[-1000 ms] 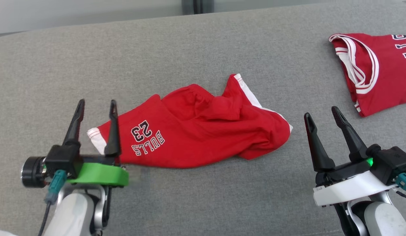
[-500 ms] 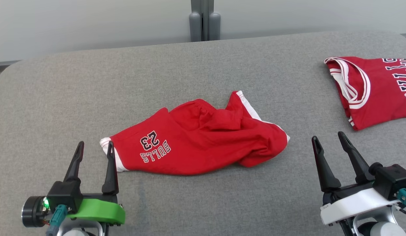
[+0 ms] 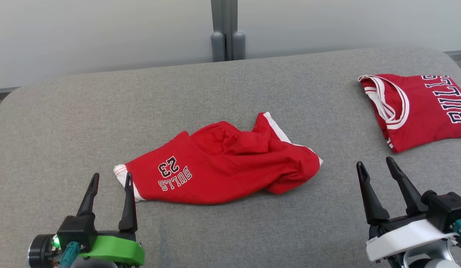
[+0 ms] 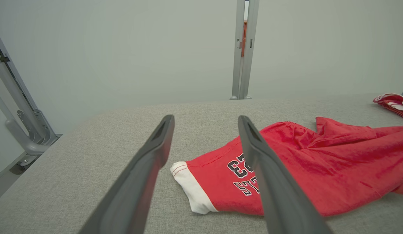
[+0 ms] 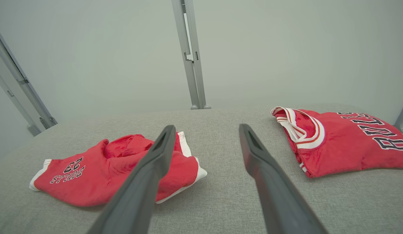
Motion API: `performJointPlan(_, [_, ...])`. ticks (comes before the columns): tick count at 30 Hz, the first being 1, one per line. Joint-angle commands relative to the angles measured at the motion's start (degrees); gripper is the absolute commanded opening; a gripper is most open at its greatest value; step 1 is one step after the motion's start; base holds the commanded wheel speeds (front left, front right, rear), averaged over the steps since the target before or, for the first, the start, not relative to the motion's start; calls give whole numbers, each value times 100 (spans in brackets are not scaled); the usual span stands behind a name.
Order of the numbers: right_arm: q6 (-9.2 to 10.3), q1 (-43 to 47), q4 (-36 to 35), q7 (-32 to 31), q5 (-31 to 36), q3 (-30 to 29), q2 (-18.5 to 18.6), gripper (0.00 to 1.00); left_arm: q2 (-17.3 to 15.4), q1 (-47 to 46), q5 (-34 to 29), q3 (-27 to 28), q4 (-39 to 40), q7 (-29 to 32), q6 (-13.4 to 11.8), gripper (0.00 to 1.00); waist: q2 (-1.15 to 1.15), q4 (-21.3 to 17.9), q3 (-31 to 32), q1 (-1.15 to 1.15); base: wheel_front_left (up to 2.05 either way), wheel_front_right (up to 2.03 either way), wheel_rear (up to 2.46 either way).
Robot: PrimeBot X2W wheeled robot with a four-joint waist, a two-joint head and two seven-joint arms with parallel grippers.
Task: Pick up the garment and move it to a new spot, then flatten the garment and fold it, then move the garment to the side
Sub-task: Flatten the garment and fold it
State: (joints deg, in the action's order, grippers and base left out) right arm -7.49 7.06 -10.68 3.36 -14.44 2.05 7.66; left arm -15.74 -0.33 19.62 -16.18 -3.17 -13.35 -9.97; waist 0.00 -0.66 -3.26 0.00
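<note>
Left gripper (image 3: pixel 112 175) is sitting near-left, low over the table (image 3: pixel 230 82), fingers pointing straight away from the robot. Jaws are standing wide apart, gripping nothing. Its inner finger (image 3: pixel 128 201) is lining up with the white leg hem of the red shorts (image 3: pixel 223 163). From the left wrist view the hem is lying just past the fingertips, between them, and I can't tell if there's contact.

Right gripper (image 3: pixel 374 160) is sitting near-right, fingers leaning slightly inward, jaws also apart and empty, clear of the shorts' right end.

The shorts are lying crumpled mid-table, "BULLS 23" print reading upside down to the robot. A red jersey (image 3: pixel 420 111) is lying farther back at the right edge. A grey post (image 3: pixel 224 29) is standing behind the table's far edge.
</note>
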Motion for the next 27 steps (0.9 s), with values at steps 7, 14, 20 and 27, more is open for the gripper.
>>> performJointPlan(7, [0, 84, -6, 0, -23, 25, -52, 100, -74, 11, -37, -32, -17, -3, -55, 100, 0, 11, -6, 0, 0, 0, 0])
performJointPlan(14, [0, -8, 42, -1, -75, 92, -41, 100, -92, -199, -85, -59, 103, -24, -57, 100, 0, 67, -228, 0, 0, 0, 0])
performJointPlan(20, [0, -65, 422, -39, -194, 403, -52, 100, -33, -537, -140, -125, 267, -64, -1, 100, 0, 266, -689, 0, 0, 0, 0])
performJointPlan(27, [0, -590, 1278, 162, -373, 911, -131, 100, 46, -1036, -221, -182, 215, -132, 114, 100, 0, 529, -1238, 0, 0, 0, 0])
